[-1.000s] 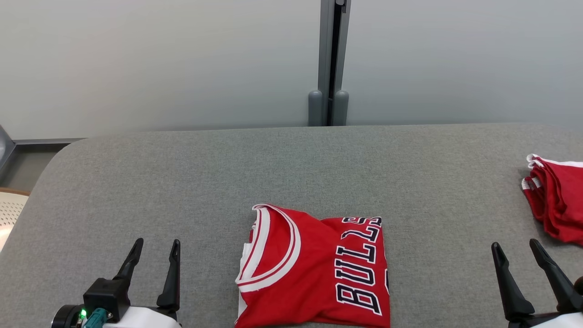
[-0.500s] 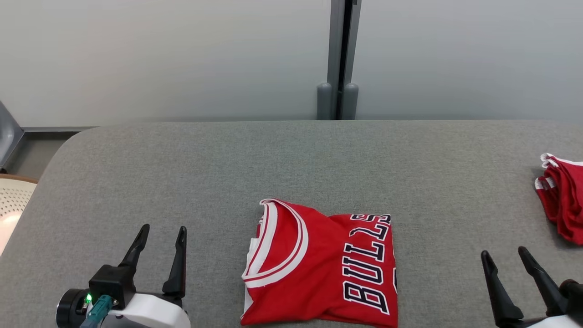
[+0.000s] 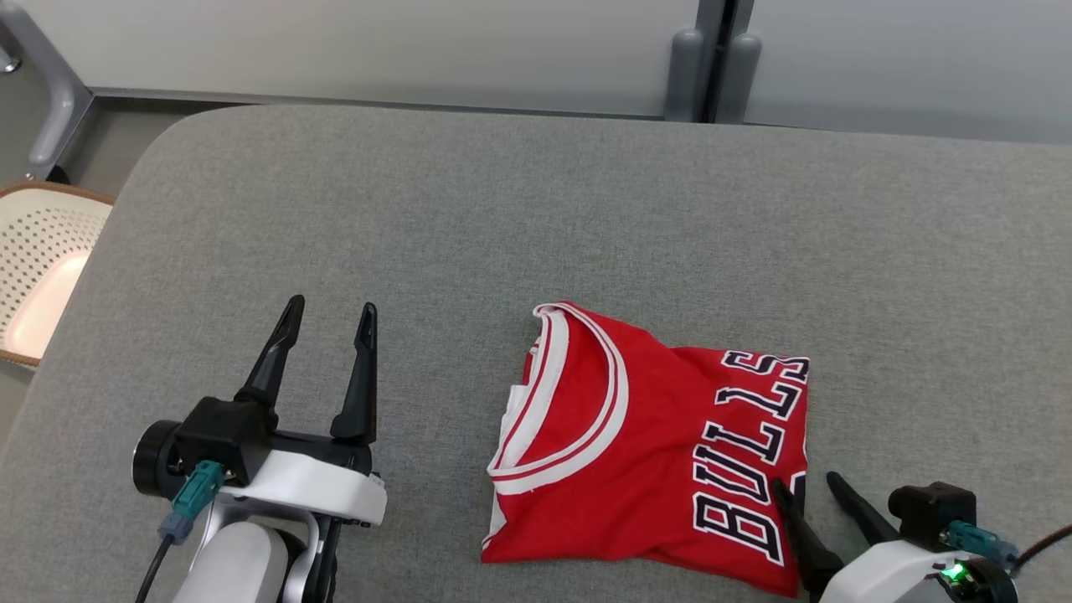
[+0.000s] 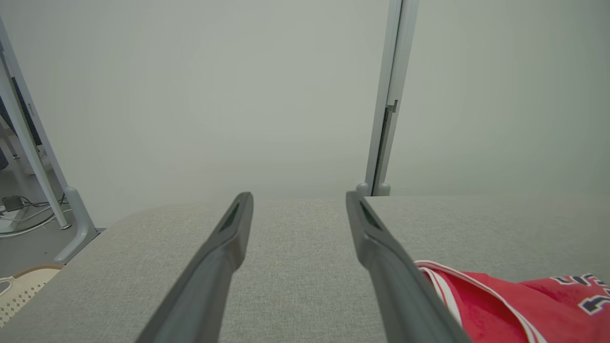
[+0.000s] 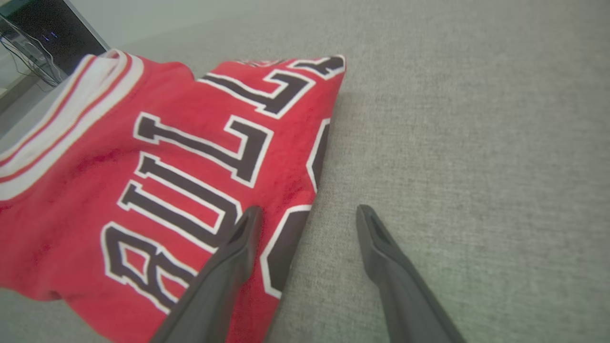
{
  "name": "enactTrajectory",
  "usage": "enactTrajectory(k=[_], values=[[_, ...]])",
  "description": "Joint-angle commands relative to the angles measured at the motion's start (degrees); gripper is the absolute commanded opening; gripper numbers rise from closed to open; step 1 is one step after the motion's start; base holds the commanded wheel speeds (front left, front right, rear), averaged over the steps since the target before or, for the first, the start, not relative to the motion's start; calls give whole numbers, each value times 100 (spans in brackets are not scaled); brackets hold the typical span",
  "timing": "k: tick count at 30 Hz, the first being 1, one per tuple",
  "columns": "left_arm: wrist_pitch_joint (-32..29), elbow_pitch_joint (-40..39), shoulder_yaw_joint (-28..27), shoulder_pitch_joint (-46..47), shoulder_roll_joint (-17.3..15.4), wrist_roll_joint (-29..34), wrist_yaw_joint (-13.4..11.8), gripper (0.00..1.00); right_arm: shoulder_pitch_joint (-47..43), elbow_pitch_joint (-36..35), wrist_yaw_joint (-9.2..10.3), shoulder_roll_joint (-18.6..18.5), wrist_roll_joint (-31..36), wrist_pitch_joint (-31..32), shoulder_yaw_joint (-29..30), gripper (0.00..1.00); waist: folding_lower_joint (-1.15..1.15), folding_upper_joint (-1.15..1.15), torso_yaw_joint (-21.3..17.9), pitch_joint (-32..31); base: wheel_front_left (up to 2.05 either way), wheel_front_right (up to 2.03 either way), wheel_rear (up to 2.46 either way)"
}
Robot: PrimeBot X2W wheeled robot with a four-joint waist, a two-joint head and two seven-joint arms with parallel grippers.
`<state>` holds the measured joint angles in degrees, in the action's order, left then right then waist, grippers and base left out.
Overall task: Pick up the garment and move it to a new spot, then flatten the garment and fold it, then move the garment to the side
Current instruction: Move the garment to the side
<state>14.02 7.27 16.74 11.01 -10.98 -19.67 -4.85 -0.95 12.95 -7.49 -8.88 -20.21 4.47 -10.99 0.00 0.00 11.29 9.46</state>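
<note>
Moved: right gripper [image 3: 806,483] has come in to the jersey [image 3: 653,452] at its right edge; the head camera has also dipped and turned, so the whole view shifted.
Jersey: folded, lying flat on the table [image 3: 502,209], toward the robot's side.
Meaning: folding looks done; moving it aside seems next.
Right gripper pose: fingers spread wide, holding nothing, straddling the edge, one over cloth, one over table.
Left gripper [image 3: 331,304]: fingers wide apart, holding nothing, level above the table, clear of the jersey.
</note>
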Motion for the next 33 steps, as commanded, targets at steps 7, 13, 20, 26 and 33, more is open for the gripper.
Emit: enactTrajectory(k=[7,13,20,26,33], values=[[94,51,-51,270,96,67,68,100,485,1150,6,-61,-402,119,-503,2,0,0,254,420,0,0,0],[109,-14,-96,299,77,148,61,100,615,1156,13,-259,-457,-71,-603,0,0,0,120,474,0,0,0],[113,-329,-179,204,-29,250,4,100,729,732,27,-618,-345,-335,-428,0,0,0,-634,560,0,0,0],[108,-608,-152,257,-100,317,0,100,769,490,6,-1051,-243,-316,3,0,0,0,-1498,750,0,0,0],[-103,-938,-82,499,-290,450,48,100,1626,121,6,-1441,-141,-176,337,0,0,0,-2248,1213,0,0,0]])
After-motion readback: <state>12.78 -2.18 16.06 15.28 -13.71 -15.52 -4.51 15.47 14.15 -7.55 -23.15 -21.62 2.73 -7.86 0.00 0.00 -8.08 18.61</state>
